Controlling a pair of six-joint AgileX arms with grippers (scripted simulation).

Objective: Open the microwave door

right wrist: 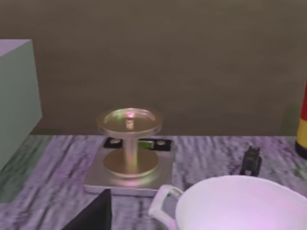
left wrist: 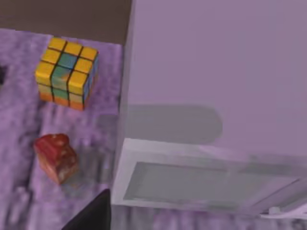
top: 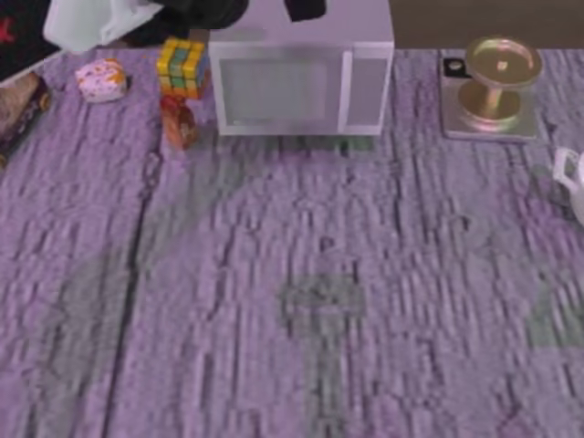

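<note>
Microwave at counter's far edge, at centre; door faces near edge, looks shut or barely ajar. Judged heavy, rigid box; door stiff, smooth, hinged panel. Best hold: thin vertical handle at door's right side, pull outward. Rubik's cube and small red block just beside microwave's left side. Gold scale toward far right corner. Left pincer above microwave, right pincer near white cup at right edge; finger state: cannot tell.
</note>
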